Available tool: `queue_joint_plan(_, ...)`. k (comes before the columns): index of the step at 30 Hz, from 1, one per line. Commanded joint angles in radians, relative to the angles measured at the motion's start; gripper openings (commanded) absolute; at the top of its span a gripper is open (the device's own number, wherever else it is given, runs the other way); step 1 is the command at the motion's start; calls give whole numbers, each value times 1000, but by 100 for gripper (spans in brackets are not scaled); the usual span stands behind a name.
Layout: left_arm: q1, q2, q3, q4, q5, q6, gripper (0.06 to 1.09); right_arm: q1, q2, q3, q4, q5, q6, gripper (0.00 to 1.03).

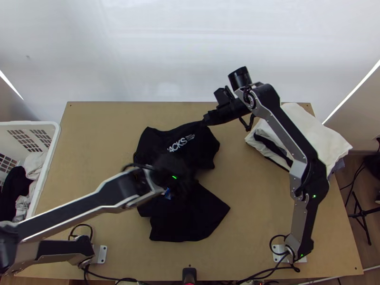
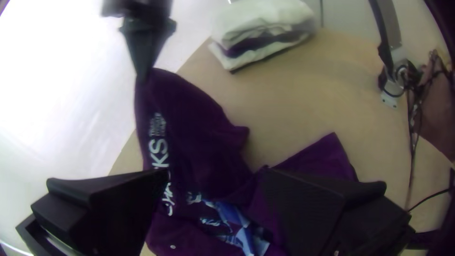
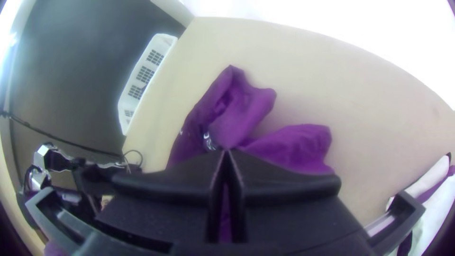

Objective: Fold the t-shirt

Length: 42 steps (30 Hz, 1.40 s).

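Observation:
The black t-shirt (image 1: 202,147) lies bunched and twisted mid-table, white lettering on its far part and a flatter part spread toward the near edge. At its far edge, my right gripper (image 1: 205,121) is shut on the cloth. My left gripper (image 1: 183,178) hangs over the shirt's middle, hiding part of it. In the left wrist view, my left gripper (image 2: 215,175) is open above the purple-looking shirt (image 2: 199,137), whose far edge rises to the other gripper's tips. The right wrist view has my right gripper (image 3: 227,154) closed, with the shirt (image 3: 246,114) running under its fingertips.
A stack of folded white and dark cloths (image 1: 308,130) sits at the table's far right. At the left stands a white basket (image 1: 53,142) holding dark and light clothes. Bare tabletop (image 1: 256,204) lies between the shirt and the right arm's base.

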Motion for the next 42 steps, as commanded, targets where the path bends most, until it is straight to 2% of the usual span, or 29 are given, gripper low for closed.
queue_joint_plan(1, -142, 104, 15, 57, 37, 26, 104, -16, -32, 1, 1, 15, 16, 3)
queue_joint_plan(8, -240, 216, 41, 140, 40, 6, 104, -25, -39, -1, 1, 29, 16, 3)
queue_joint_plan(18, -317, 385, 136, 167, 48, -75, 104, -19, -48, -4, 1, 33, 20, 3)
queue_joint_plan(26, -334, 453, 144, 166, 50, -127, 104, -19, -70, -22, 5, 33, 25, 3)
queue_joint_plan(42, -329, 558, 176, 169, 48, -141, 104, -19, -110, -71, 21, 33, 28, 3)
